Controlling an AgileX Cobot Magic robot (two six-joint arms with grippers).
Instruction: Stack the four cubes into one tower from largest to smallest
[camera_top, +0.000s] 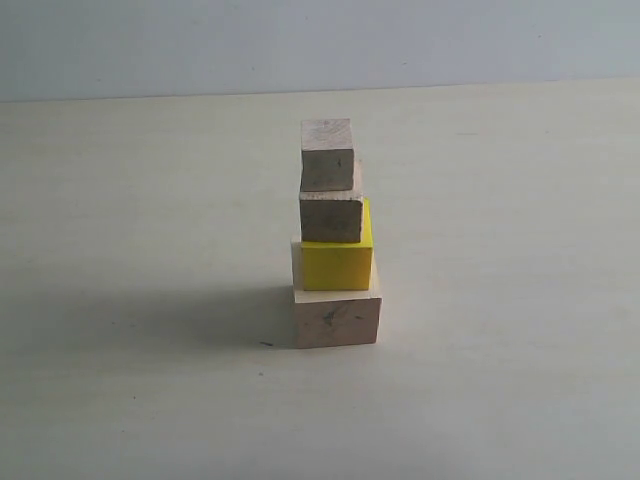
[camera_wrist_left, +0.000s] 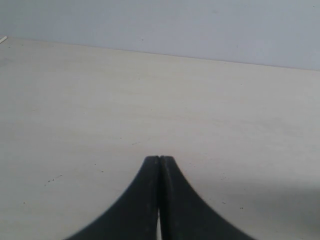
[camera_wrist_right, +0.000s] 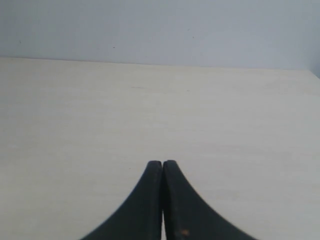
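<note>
In the exterior view a tower of four cubes stands mid-table. The large pale wood cube (camera_top: 337, 317) is at the bottom, the bright yellow cube (camera_top: 337, 263) rests on it, then the medium wood cube (camera_top: 331, 217), with the small wood cube (camera_top: 327, 156) on top. Neither arm shows in the exterior view. My left gripper (camera_wrist_left: 159, 159) is shut with nothing between its black fingers, over bare table. My right gripper (camera_wrist_right: 162, 163) is likewise shut and empty. No cube shows in either wrist view.
The pale wooden table (camera_top: 130, 250) stretches around the tower, which casts a shadow to its left. A light grey wall (camera_top: 300, 40) runs behind the table's far edge.
</note>
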